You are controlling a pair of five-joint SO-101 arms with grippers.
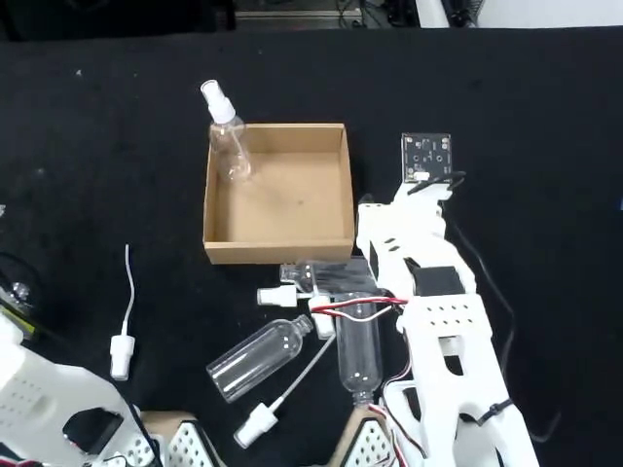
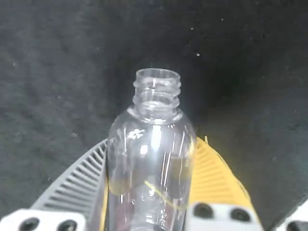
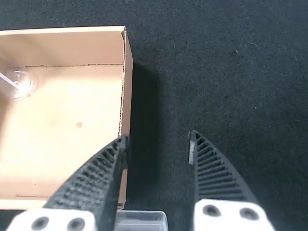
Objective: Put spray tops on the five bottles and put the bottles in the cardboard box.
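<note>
Capped bottle [image 1: 230, 146] stands in the far left corner of the cardboard box [image 1: 277, 251], with a white spray top fitted. The box sits open near the middle of the bench [image 1: 97, 146], which is covered in black cloth.

Between the box's near wall and the bench's near edge I note three uncapped bottles lying down. The slanted bottle [image 1: 258, 360] has its neck toward the box. The straight bottle [image 1: 358, 350] lies just beside it, with the right arm's [image 1: 448, 331] wires [image 1: 355, 309] crossing it.

Four loose spray tops lie in the same area:
- The first two tops are just in front of the box's near wall.
- The third top [image 1: 256, 425] is close to the bench's near edge, its tube running toward the straight bottle.
- The fourth top [image 1: 121, 352] is well apart toward the left edge, its tube pointing to the far side.

Left hand [image 2: 151, 142] is clenched on the held bottle [image 2: 156, 110], a grey finger on one side of the body and a yellow one on the other. The neck is open, with no top. This is not one of the three lying bottles.

Right hand [image 3: 158, 138] is released and empty, its fingers spread over bare cloth just beside the box's right wall.
</note>
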